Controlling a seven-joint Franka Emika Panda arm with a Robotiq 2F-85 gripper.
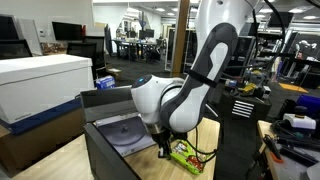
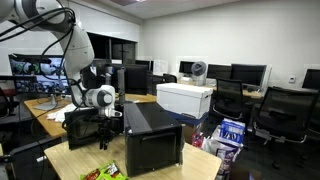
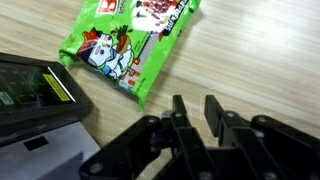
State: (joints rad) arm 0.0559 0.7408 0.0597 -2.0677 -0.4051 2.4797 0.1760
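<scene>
Snack packet (image 3: 128, 42), green, cartoon-printed, lying flat.

An open-plan office that doubles as a robotics lab: rows of computer monitors (image 2: 248, 72) line the desks, black office chairs (image 2: 288, 112) stand about, and more workstations (image 1: 140, 42) fill the background.

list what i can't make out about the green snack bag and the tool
green snack bag: top cut off by the wrist view's upper edge, print blurred
tool: cut off by the wrist view's lower edge, small in both exterior views
dark device: cut off by the wrist view's left edge
</scene>
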